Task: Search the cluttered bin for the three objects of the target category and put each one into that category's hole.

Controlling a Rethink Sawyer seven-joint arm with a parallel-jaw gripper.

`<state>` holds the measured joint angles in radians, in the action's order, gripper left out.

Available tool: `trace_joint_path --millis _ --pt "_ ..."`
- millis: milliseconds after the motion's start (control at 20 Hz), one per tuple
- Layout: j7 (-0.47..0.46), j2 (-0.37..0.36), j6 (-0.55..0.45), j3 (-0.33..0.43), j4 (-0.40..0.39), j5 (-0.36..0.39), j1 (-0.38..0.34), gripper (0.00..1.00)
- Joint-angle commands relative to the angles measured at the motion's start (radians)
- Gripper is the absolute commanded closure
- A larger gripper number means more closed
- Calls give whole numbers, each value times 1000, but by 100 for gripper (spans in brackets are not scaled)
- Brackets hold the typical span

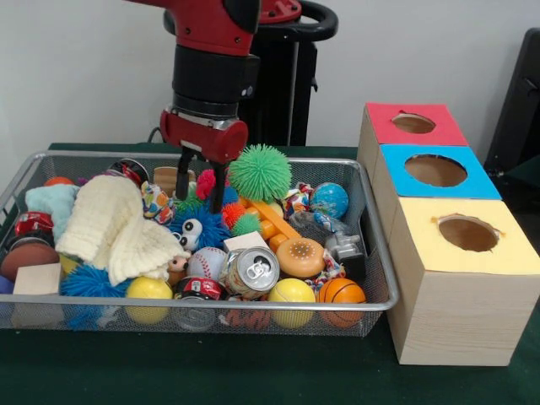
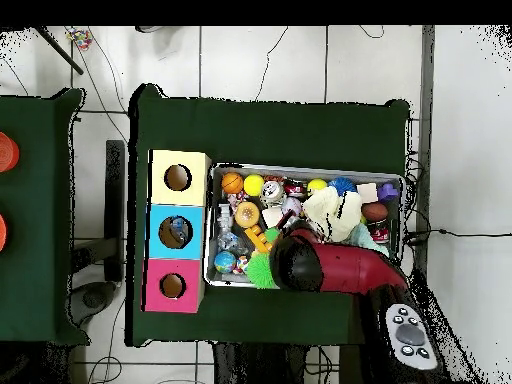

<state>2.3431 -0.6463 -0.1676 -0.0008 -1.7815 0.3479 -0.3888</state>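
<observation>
The wire mesh bin [image 1: 211, 301] is full of clutter; in the overhead view its rim [image 2: 305, 167] shows beside the boxes. One see-through wrinkly bottle [image 1: 336, 243] seems to lie at the bin's right side, half buried; I cannot make out the others. My gripper [image 1: 202, 179] hangs open over the bin's far middle, its fingertips [image 1: 183, 173] just above a blue furry toy [image 1: 199, 229], holding nothing. In the overhead view the arm [image 2: 330, 265] hides it. The red-topped hole [image 1: 413, 123] is the farthest box from the camera, also seen from overhead [image 2: 172, 286].
A green spiky ball [image 1: 260, 171] sits just right of the gripper, and a cream knitted cloth [image 1: 114, 226] lies to its left. A silver can [image 1: 251, 272], a globe ball [image 1: 329, 200] and several balls fill the bin. The blue-topped hole [image 1: 435, 170] and yellow-topped hole [image 1: 467, 233] are nearer.
</observation>
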Motion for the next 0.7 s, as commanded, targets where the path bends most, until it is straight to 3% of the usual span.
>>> trace_joint_path --millis 50,450,700 --pt "148 51 47 -47 -1 -33 105 0" --pt "183 48 74 -71 -34 -73 223 0" --pt "179 54 78 -88 -31 -92 254 0"
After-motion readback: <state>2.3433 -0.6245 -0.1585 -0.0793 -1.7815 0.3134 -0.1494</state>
